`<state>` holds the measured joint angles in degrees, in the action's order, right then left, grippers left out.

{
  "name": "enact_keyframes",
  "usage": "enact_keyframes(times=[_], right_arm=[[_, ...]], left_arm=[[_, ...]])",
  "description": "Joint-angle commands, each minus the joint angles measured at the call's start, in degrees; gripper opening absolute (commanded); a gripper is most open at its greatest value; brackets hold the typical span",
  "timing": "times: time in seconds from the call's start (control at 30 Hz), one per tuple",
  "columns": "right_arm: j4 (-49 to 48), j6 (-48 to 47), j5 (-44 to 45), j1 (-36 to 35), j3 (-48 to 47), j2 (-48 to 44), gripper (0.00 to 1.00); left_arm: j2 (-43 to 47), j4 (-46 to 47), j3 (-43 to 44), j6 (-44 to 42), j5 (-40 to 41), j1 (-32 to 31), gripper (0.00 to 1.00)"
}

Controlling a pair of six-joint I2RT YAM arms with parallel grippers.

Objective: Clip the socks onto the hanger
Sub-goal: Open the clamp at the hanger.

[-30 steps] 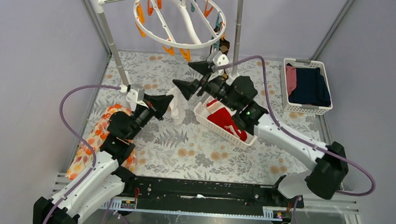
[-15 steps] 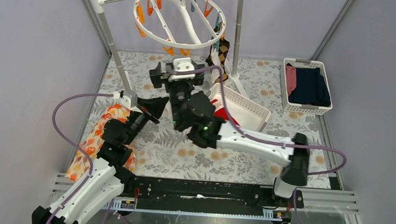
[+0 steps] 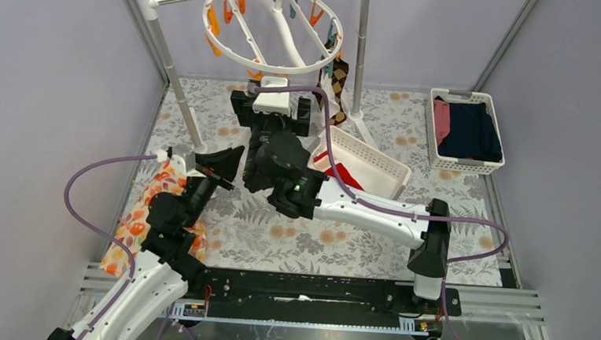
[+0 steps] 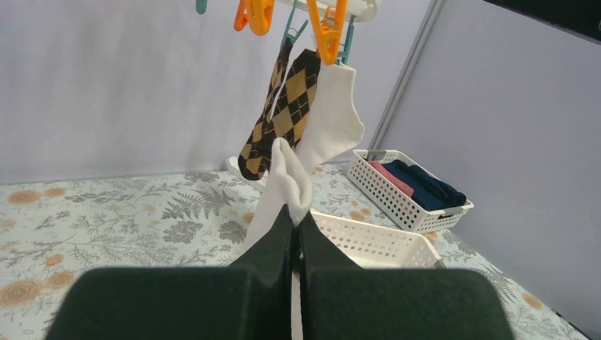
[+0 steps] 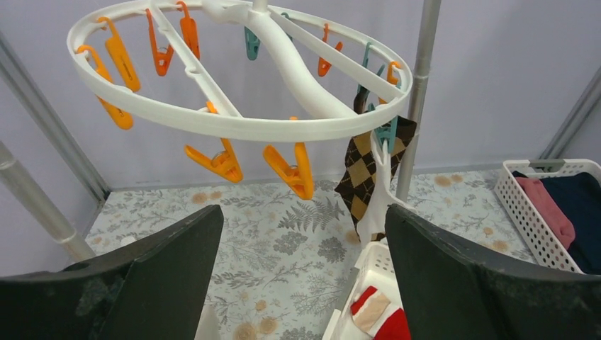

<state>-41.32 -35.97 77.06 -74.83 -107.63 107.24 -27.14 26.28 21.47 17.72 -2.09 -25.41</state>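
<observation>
my left gripper (image 4: 296,219) pinches a white sock (image 4: 287,177), low beneath the hanger (image 5: 234,124); my right gripper (image 5: 301,212) gapes empty just under its orange clips (image 5: 294,170). i fear the limp sock slipping, or a nudge swinging the hanger away.

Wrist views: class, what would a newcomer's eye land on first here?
The white hanger with orange and teal pegs hangs up top, argyle socks and a white sock clipped to it. The left gripper pinches a second white sock; the right gripper gapes open under the ring.
</observation>
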Motion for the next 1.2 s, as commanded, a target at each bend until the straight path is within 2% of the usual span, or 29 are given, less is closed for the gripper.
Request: enact_keyframes(times=[0.0,0.07,0.1,0.17,0.23,0.37,0.67,0.9,1.07,1.17], right_arm=[[31.13,27.84,-2.46,2.32,-6.92,-4.83,0.9],[45.9,38.96,-6.16,4.18,-11.84,-4.14,0.88],[46.42,38.13,-5.89,4.58,-12.77,-3.61,0.87],[41.06,32.44,-5.26,4.52,-11.95,-2.78,0.88],[46.08,33.59,-6.66,5.68,-17.93,0.94,0.88],[47.23,33.84,-7.53,7.23,-20.93,2.7,0.86],[58.66,44.06,-11.43,8.97,-23.9,4.74,0.83],[58.02,41.85,-11.2,9.09,-25.42,7.27,0.8],[49.96,33.45,-8.59,9.25,-25.75,9.08,0.78],[49.36,31.47,-7.96,9.79,-27.72,10.47,0.77]], left_arm=[[-0.04,0.19,-0.81,-1.59,1.91,-0.26,0.0],[-0.4,0.22,-1.03,-1.71,1.9,-0.26,0.0],[-0.65,0.33,-1.14,-1.79,1.91,-0.26,0.0],[-1.01,0.35,-1.24,-1.96,1.91,-0.21,0.0],[-1.43,0.29,-1.5,-2.47,1.91,-0.26,0.0],[-0.91,0.0,-1.67,-2.94,3.86,-0.25,0.0],[-1.03,0.0,-2.04,-3.3,4.46,-0.26,0.0],[-0.73,-0.09,-2.03,-3.56,4.89,-0.26,0.0],[-0.4,-0.27,-2.14,-3.72,5.23,-0.26,0.0],[-0.14,-0.35,-2.18,-3.87,5.5,-0.26,0.0]])
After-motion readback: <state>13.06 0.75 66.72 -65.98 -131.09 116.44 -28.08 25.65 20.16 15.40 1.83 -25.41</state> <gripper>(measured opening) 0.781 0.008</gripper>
